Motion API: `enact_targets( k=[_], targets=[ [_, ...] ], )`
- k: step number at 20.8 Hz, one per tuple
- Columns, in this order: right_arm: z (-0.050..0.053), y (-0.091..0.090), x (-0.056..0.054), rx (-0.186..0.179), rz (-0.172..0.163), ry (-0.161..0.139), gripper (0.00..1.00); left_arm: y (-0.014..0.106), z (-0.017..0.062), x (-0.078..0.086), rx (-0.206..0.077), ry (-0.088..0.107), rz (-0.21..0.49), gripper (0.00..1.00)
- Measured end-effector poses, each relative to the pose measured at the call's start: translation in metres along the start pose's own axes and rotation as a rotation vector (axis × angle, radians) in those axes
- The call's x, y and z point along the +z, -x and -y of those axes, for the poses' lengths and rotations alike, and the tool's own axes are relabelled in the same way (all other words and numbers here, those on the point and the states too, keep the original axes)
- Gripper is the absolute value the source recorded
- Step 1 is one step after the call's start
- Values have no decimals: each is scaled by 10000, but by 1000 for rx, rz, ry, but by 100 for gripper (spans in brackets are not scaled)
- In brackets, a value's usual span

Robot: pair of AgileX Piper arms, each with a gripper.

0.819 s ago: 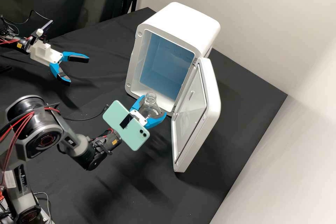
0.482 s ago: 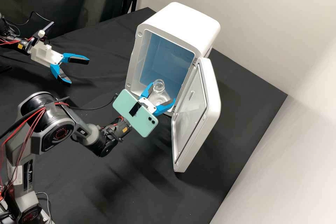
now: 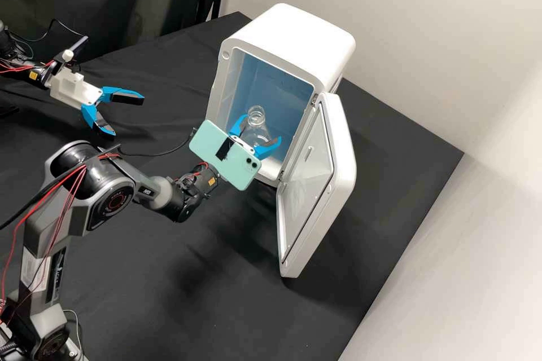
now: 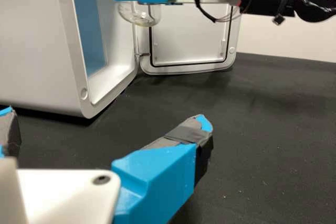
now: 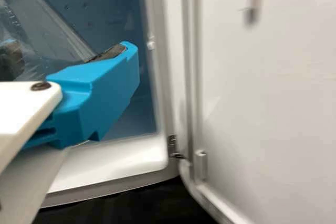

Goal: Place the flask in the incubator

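The white incubator (image 3: 293,39) stands at the back of the bench, its door (image 3: 316,180) swung wide open and its blue inside showing. My right gripper (image 3: 258,132) is shut on a clear glass flask (image 3: 257,124), held upright just inside the opening, above the chamber floor. In the right wrist view one blue finger (image 5: 100,93) presses the flask's glass wall (image 5: 31,24). My left gripper (image 3: 123,114) hangs open with nothing in it, well to the left of the incubator. In the left wrist view the flask (image 4: 139,14) shows at the incubator's (image 4: 42,51) opening.
A mint-green phone (image 3: 226,153) sits on the right arm's wrist, just outside the opening. The open door stands close to the right of the gripper. A thin cable (image 3: 158,152) runs from the phone's end to the right arm, above the black bench (image 3: 197,293). The bench edge runs along the right.
The right arm has carried the flask up and forward, from in front of the incubator's lower rim into the chamber. The left gripper has hardly moved.
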State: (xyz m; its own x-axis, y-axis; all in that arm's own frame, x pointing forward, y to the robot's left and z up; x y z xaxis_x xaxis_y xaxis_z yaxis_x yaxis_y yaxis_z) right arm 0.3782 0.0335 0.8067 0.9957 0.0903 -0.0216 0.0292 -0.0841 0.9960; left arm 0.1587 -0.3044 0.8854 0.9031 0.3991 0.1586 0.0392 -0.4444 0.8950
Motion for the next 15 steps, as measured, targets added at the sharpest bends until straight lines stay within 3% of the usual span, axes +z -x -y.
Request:
enact_targets(
  k=[1,2,5,7,12,15],
  targets=[
    [0,0,0,0,0,0,0,0,0,0,0,0,0,100],
    [73,-67,-57,-25,-9,18,0,-25,-2,-16,0,1,0,100],
    [184,-160,-105,-54,-20,38,0,-49,-8,-31,1,-2,1,100],
    [226,-226,-84,-71,-1,39,0,-50,-3,-33,-1,-1,0,100],
    [283,-450,19,-81,51,24,0,-66,26,-43,-13,-30,0,100],
    [306,-575,54,-88,65,39,0,-77,38,-23,-20,-37,11,100]
  ],
)
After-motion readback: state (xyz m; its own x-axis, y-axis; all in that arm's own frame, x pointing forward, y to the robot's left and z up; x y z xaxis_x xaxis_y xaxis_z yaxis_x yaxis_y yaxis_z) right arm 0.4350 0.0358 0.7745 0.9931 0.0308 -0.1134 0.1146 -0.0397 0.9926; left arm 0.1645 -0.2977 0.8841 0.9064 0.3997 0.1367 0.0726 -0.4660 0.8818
